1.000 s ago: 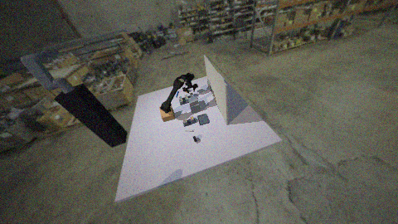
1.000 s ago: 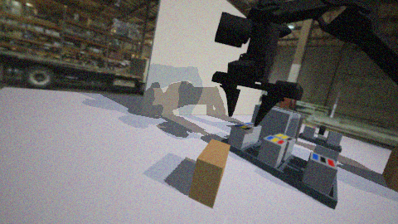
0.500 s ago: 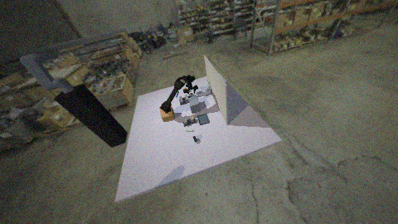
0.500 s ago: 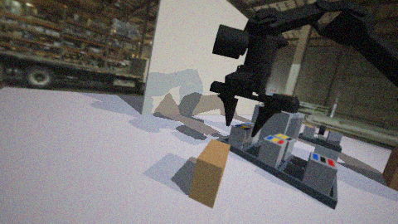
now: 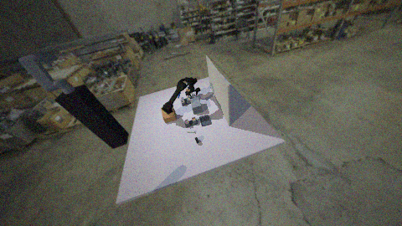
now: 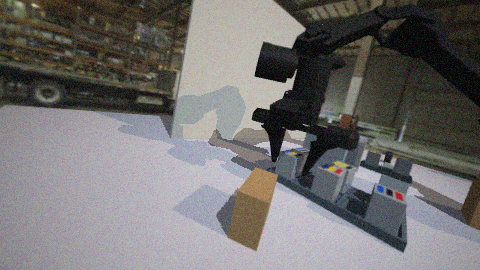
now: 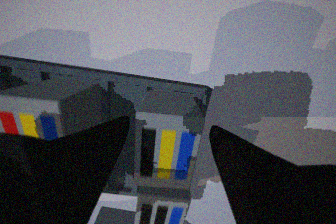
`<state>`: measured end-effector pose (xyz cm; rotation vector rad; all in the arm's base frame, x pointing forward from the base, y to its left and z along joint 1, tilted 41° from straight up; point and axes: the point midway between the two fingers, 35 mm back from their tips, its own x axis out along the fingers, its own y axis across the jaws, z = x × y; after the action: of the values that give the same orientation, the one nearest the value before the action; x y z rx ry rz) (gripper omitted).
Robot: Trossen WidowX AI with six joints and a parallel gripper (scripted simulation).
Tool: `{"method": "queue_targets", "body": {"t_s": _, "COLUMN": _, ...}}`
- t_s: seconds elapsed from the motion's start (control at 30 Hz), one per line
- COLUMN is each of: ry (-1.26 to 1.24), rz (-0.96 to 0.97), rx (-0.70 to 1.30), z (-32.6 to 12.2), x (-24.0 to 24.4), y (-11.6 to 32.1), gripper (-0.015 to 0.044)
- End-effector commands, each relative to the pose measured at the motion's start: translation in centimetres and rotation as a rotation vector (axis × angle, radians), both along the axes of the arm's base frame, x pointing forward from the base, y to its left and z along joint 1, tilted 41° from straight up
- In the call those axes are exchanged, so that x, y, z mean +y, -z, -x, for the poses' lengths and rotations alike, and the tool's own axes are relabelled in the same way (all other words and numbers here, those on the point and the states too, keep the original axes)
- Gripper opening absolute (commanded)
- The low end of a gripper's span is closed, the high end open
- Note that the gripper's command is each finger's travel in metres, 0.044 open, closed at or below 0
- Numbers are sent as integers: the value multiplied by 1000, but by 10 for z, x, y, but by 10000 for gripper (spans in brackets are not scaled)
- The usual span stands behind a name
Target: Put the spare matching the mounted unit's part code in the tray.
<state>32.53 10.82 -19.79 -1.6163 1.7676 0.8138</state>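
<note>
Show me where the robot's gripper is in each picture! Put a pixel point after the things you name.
Top: the small black gripper (image 5: 193, 94) (image 6: 289, 168) (image 7: 170, 126) is just above the middle.
Exterior: right of the middle, fingers pointing down.
Wrist: two big black fingers, lower left and lower right.
Landmark in all three: the pale work surface (image 5: 155, 151) (image 6: 100, 195) (image 7: 139, 25).
</note>
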Motion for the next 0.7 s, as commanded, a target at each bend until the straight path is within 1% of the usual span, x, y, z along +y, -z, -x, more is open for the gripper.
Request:
{"method": "queue_targets", "body": {"t_s": 0.0, "ry": -5, "rz": 6, "rx": 6, "z": 2, "x": -2, "y": 2, "gripper": 300}}
{"method": "queue_targets", "body": {"t_s": 0.17, "ry": -5, "rz": 6, "rx": 6, "z": 2, "x": -2, "y": 2, "gripper": 300}}
{"method": "queue_targets", "body": {"t_s": 0.37, "ry": 0, "rz": 2, "rx": 4, "z": 1, "x": -1, "y": 2, "gripper": 143}}
{"method": "queue_targets", "body": {"t_s": 0.57, "ry": 0, "rz": 2, "rx": 4, "z": 1, "x": -1, "y": 2, "gripper": 103}}
{"method": "queue_targets", "body": {"t_s": 0.67, "ry": 0, "rz": 2, "rx": 4, "z": 1, "x": -1, "y": 2, "gripper": 24}}
